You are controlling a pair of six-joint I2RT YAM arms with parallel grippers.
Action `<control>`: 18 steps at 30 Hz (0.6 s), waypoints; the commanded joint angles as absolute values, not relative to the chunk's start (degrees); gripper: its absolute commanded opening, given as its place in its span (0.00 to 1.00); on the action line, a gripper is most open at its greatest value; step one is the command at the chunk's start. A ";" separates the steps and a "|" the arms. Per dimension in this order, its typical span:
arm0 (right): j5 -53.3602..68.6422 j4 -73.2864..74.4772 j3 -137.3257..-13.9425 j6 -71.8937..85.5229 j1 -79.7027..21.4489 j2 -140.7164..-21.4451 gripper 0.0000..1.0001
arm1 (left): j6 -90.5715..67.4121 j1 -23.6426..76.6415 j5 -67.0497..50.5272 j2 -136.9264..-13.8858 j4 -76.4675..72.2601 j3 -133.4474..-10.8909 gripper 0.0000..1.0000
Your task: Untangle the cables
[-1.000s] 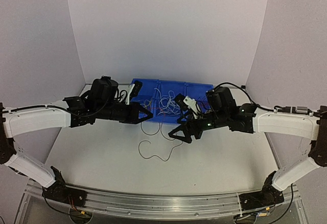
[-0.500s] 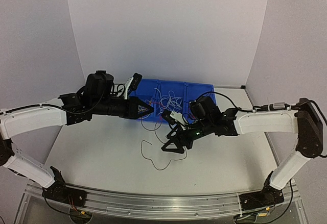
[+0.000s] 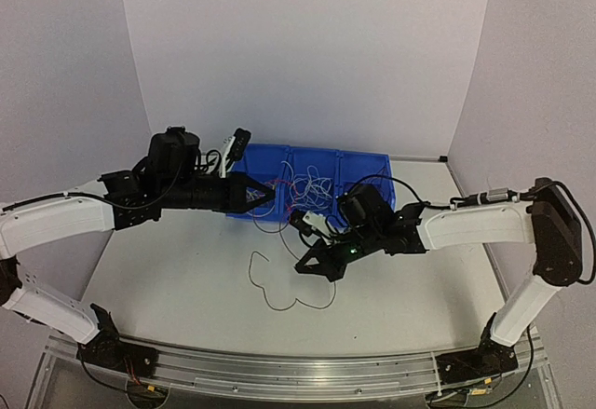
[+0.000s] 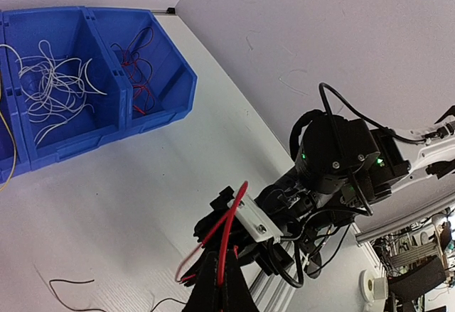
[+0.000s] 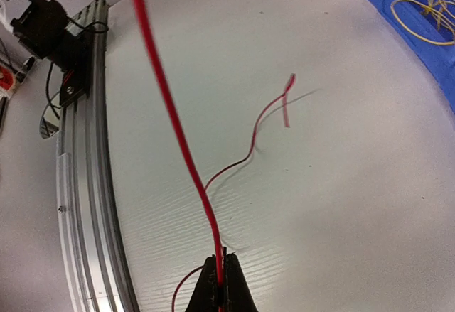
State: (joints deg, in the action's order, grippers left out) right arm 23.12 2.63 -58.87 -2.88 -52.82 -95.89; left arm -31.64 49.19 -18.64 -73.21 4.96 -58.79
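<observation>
Red cable [image 5: 188,163] rises steeply from jaws of right gripper [image 5: 220,275].

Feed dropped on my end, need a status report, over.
Left pincer shut on red wire. Right pincer shut on red wire too. White wires lie in blue bin. No obstruction seen.

table [image 3: 168,269]: white, matte | far edge: blue bins [image 3: 365,163] | middle: red cable [image 5: 250,153] trailing, possibly partly lifted
</observation>
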 commanded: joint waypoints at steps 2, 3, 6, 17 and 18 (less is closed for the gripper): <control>6.97 1.29 -60.15 4.88 -53.00 -90.23 0.00 | -33.03 49.31 -13.27 -68.85 6.91 -56.27 0.01; 4.31 1.63 -60.49 6.35 -52.99 -88.82 0.00 | -33.56 49.31 -11.32 -68.44 8.35 -55.82 0.04; -1.61 4.30 -62.71 8.35 -52.93 -84.36 0.00 | -35.50 49.31 -6.41 -67.29 11.37 -53.04 0.25; -21.81 16.49 -82.13 -0.19 -52.88 -83.49 0.00 | -38.95 49.31 -0.54 -63.48 12.27 -45.88 1.00; -24.00 17.20 -83.79 -1.95 -52.85 -84.35 0.00 | -38.81 49.31 -0.53 -63.10 12.00 -45.32 1.00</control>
